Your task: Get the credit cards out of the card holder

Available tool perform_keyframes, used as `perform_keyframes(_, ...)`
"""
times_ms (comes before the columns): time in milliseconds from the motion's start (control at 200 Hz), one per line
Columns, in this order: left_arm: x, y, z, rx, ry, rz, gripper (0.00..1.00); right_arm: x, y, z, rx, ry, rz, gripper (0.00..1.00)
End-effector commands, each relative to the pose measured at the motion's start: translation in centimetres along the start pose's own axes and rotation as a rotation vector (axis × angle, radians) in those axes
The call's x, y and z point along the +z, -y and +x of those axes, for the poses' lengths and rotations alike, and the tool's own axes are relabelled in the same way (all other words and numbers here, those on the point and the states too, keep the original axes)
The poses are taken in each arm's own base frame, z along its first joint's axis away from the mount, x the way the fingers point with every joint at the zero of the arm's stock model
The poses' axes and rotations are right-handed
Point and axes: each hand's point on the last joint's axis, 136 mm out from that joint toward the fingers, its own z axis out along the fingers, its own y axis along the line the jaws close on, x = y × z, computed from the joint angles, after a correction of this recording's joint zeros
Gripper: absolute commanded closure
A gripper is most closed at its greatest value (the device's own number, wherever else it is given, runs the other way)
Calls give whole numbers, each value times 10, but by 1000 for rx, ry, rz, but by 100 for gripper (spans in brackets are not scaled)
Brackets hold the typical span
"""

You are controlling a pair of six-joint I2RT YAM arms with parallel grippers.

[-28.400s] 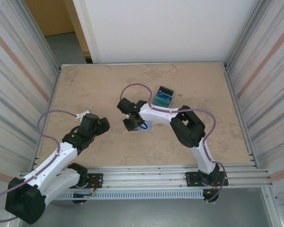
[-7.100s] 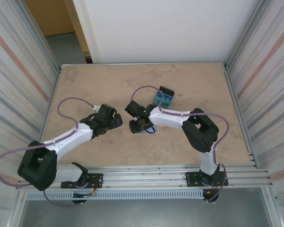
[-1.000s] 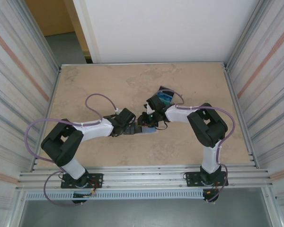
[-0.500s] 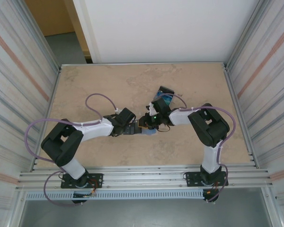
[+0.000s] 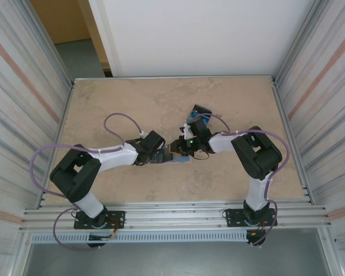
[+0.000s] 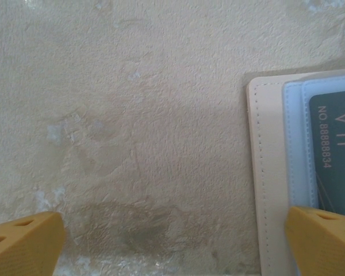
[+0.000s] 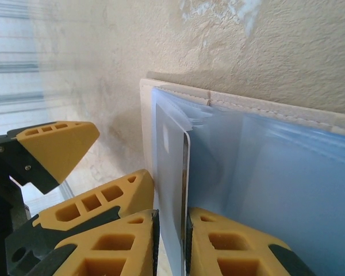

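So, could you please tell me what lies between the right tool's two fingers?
A thin credit card, seen nearly edge-on in the right wrist view, sits between the right tool's fingers, rising from the card holder.

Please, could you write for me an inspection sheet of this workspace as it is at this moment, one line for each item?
Surface: beige mottled table, no spill seen.
Job's things: card holder lies open, light blue inside up; a teal card sits in its pocket; a thin card stands up out of a pocket, colour not clear.
Clutter: small clear box with blue-green contents, just beyond the card holder.
Grippers: left gripper open, one fingertip over the holder's edge; right gripper partly open around the thin card.
Cables: purple cable loops over each arm, no snag seen.
Surroundings: ribbed metal side walls, white back panel.
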Motion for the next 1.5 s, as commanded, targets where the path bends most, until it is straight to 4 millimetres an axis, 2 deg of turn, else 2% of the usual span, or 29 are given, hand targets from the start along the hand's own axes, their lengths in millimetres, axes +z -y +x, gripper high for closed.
perform_keyframes(0,1,-2,-2,15,-1,-31,1,-7,-14,-1,3,4,-64,80)
perform_keyframes(727,4,-2,-1,17,-15,-42,1,-8,-10,-8,66,18,-163,87)
perform_keyframes(1493,3,-3,0,12,-24,-51,1,-20,14,-11,116,53,-153,89)
